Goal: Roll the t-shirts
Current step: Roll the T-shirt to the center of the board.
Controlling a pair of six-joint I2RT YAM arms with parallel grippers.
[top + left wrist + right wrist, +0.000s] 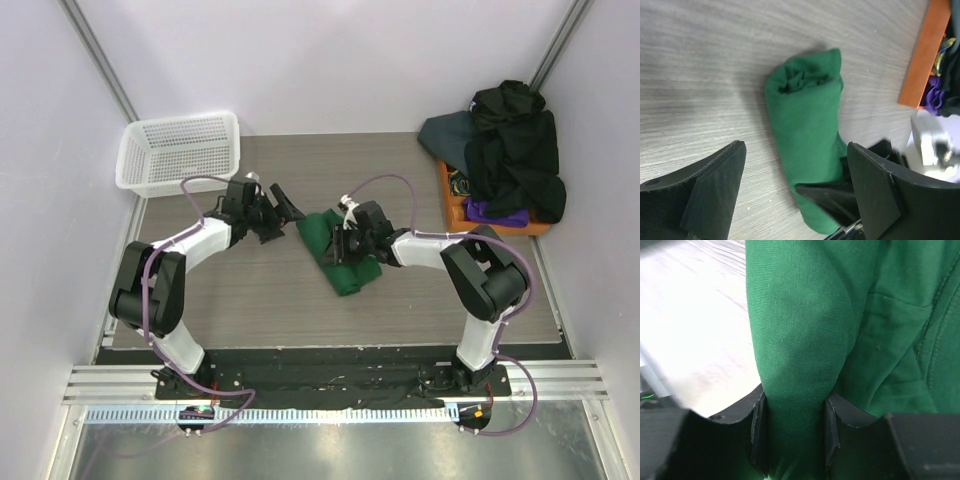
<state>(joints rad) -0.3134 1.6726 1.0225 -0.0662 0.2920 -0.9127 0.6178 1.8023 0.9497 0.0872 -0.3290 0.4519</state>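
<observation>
A dark green t-shirt [333,258], rolled into a thick bundle, lies on the table's middle. It also shows in the left wrist view [807,125] and fills the right wrist view [805,340]. My right gripper [343,243] is shut on a fold of the green t-shirt [792,435], its pads pressing the cloth from both sides. My left gripper [283,212] is open and empty, hovering just left of the bundle's far end; its fingers [715,190] frame the roll without touching it. More shirts [515,145], dark and purple, are heaped on the orange tray [452,200].
A white mesh basket [180,150] stands at the back left. The orange tray with the pile of clothes sits at the back right against the wall. White walls close in the table on three sides.
</observation>
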